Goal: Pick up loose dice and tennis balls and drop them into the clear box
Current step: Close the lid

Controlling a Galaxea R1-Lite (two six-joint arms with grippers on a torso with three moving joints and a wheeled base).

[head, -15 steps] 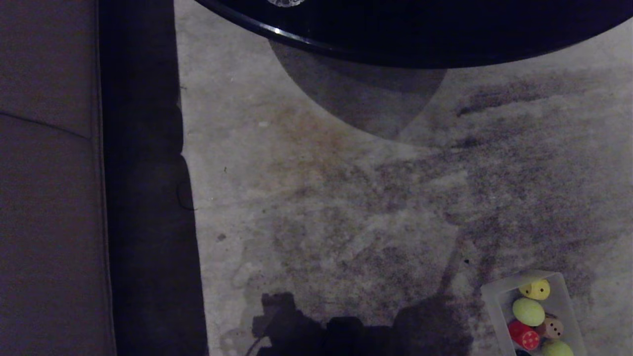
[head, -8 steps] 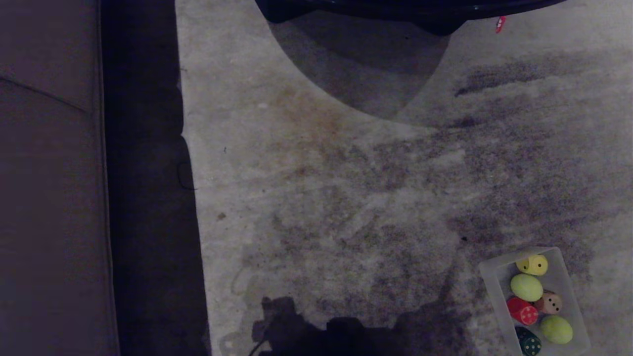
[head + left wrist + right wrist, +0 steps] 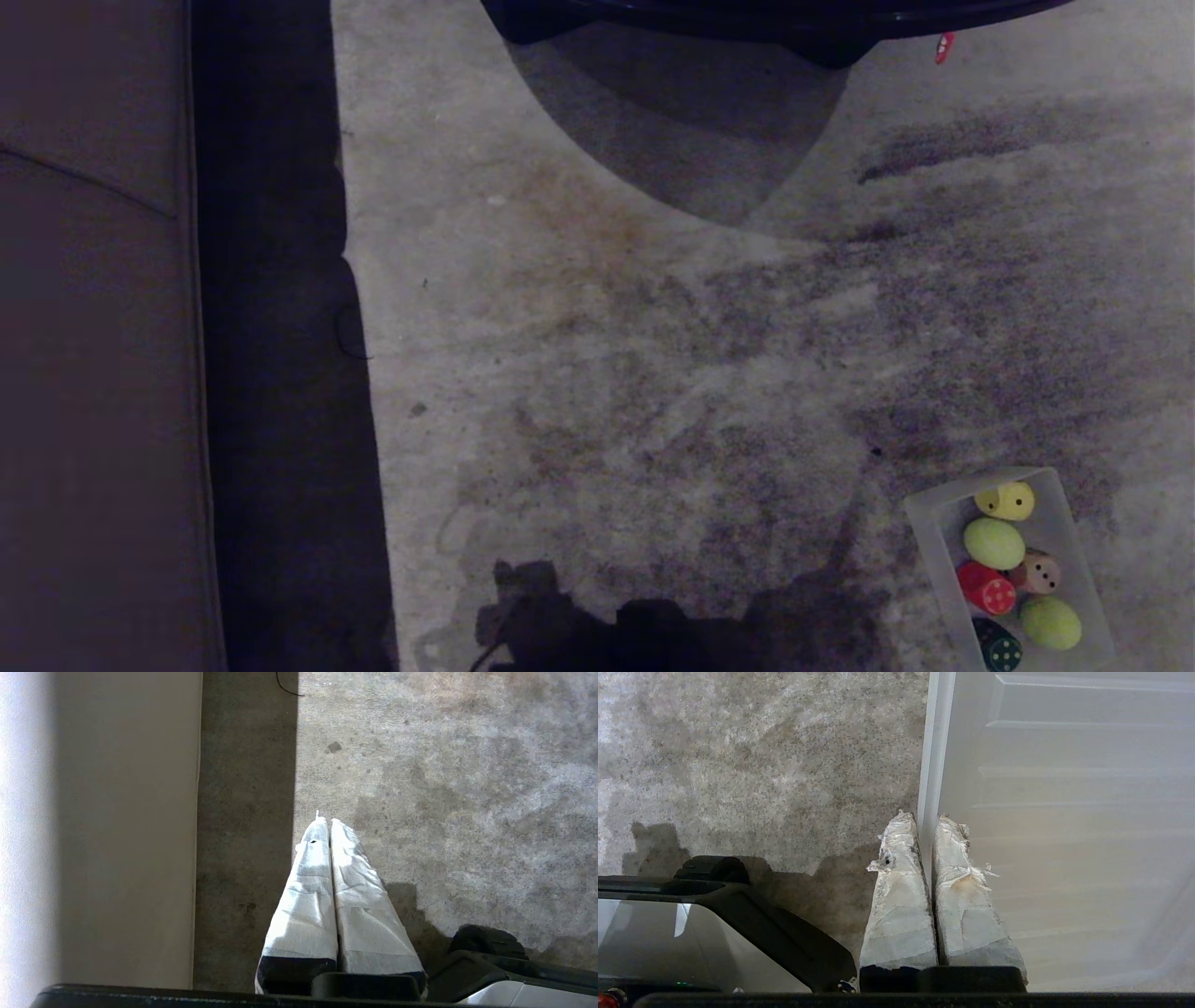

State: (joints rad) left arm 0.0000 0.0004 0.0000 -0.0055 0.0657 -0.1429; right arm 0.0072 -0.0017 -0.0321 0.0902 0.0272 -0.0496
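- The clear box (image 3: 1064, 504) sits on the carpet (image 3: 653, 373) at the robot's near right, with two tennis balls (image 3: 994, 542) and four dice (image 3: 990, 588) inside
- Left gripper (image 3: 327, 823) and right gripper (image 3: 922, 823) hang closed, empty
- No loose pieces in sight; pickup looks finished, so next comes searching
- View stopped shifting half a second ago

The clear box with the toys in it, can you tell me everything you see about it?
The clear box is a shallow, see-through plastic tray with low walls, sitting flat on the stained grey carpet at the head view's lower right, partly cut off by the edge. Inside lie a yellow die, two tennis balls, a red die, a beige die and a dark green die, packed close together. No gripper touches it.
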